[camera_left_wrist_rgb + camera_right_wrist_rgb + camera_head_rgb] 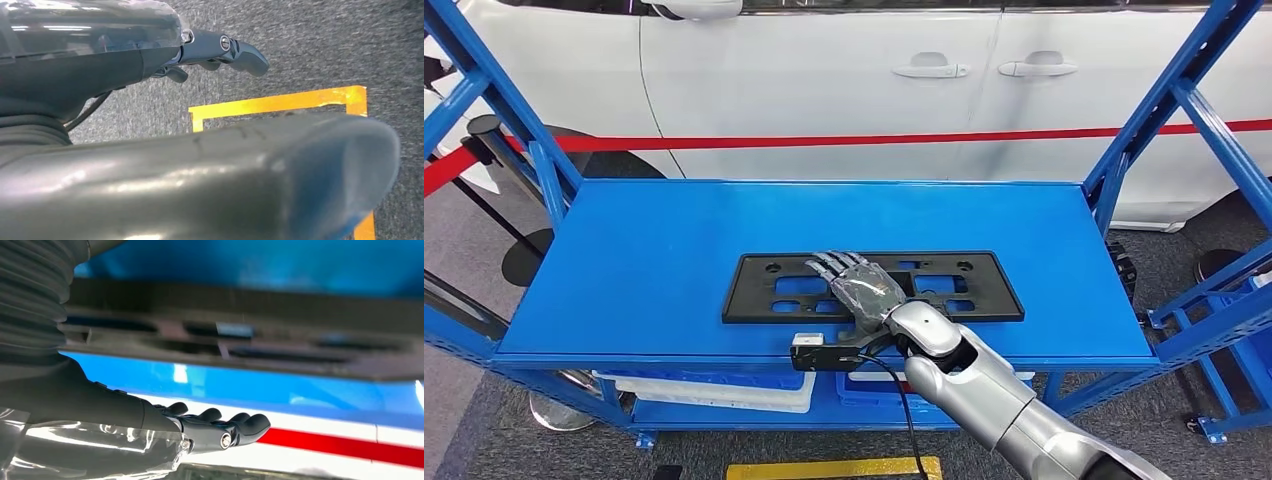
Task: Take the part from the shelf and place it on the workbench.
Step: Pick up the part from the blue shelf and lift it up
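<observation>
The part, a flat black plastic frame [749,292] with several cutouts, lies flat near the front edge of the blue shelf top [644,250]. My right hand [860,285] is stretched out over the frame's middle, palm down, fingers straight and apart, holding nothing. In the right wrist view the frame [300,355] runs across the picture and a gap shows between it and my right hand [200,432]. My left hand [150,60] hangs over the grey floor, fingers loosely extended and empty.
Blue slanted uprights [1146,125] stand at both ends of the shelf. White bins [714,392] sit on the lower level. Behind are a white car [824,70], a red barrier belt [824,140] and a black post [486,128]. Yellow tape [834,468] marks the floor.
</observation>
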